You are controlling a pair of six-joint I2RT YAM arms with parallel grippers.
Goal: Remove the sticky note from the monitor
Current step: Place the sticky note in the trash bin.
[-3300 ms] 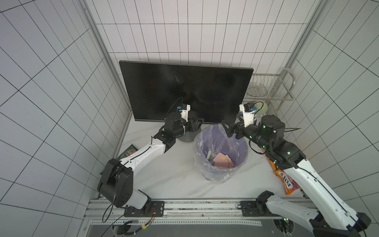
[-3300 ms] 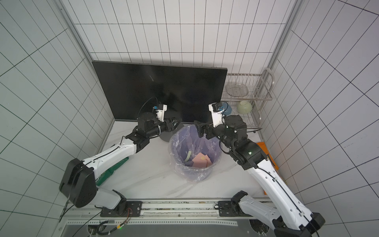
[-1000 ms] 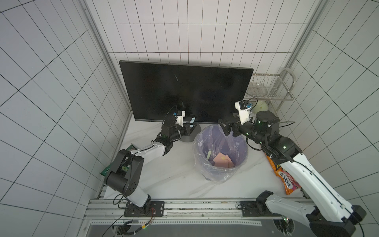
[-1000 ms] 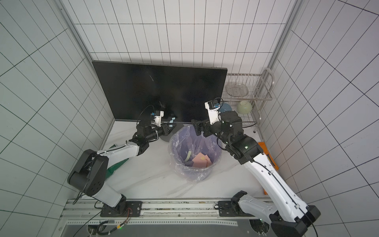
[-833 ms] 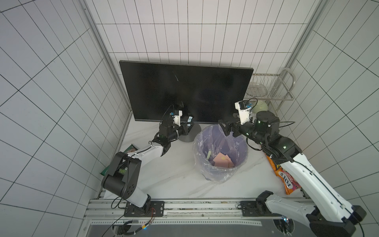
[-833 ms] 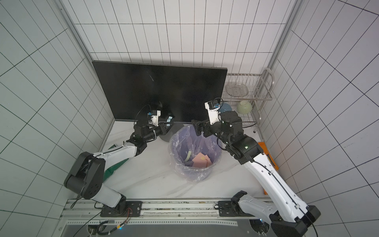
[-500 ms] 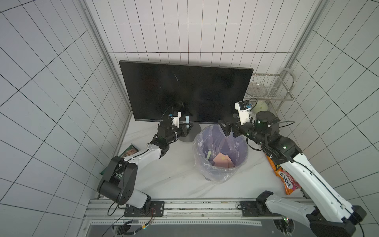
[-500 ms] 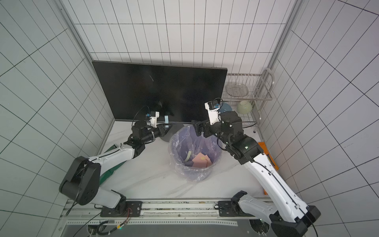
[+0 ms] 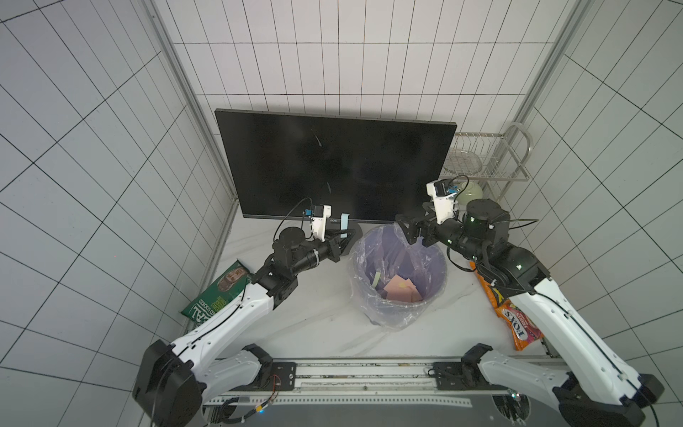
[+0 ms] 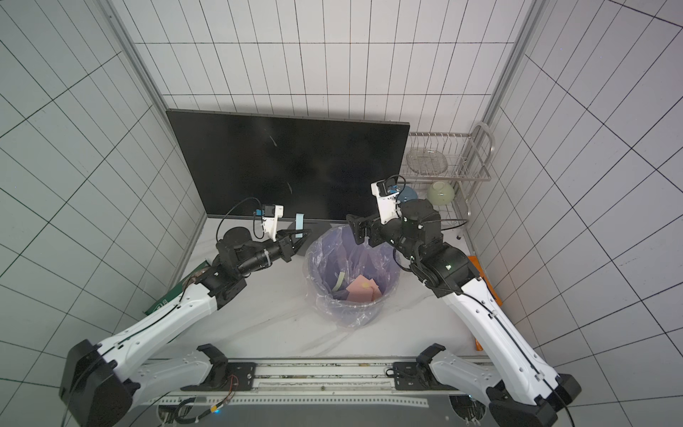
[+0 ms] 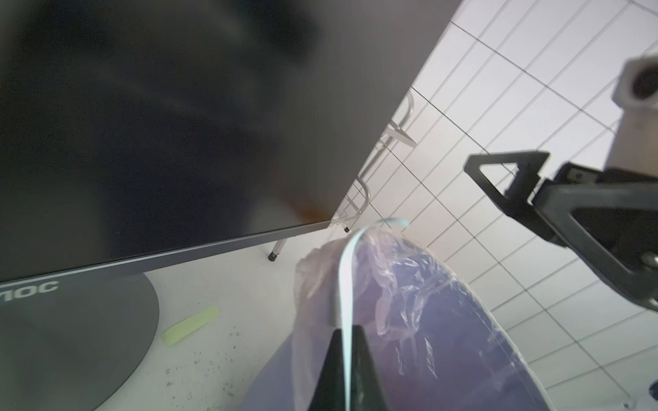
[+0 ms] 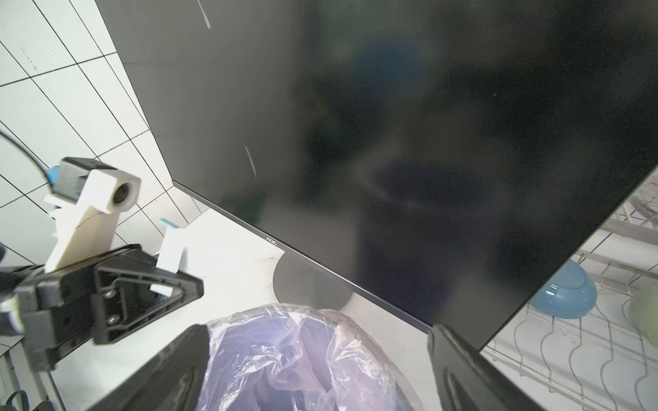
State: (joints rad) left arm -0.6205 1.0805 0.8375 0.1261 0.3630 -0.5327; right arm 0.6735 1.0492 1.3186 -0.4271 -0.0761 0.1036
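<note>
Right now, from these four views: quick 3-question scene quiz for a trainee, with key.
1. True or false: the left end effector is shut on a light blue sticky note.
2. Fill in: the right end effector, near the rim of the lined bin, is ____ (open/shut).
3. Where are the pink notes? A: in the left end effector. B: inside the lined bin. C: in the right end effector.
Key: 1 true; 2 open; 3 B.
</note>
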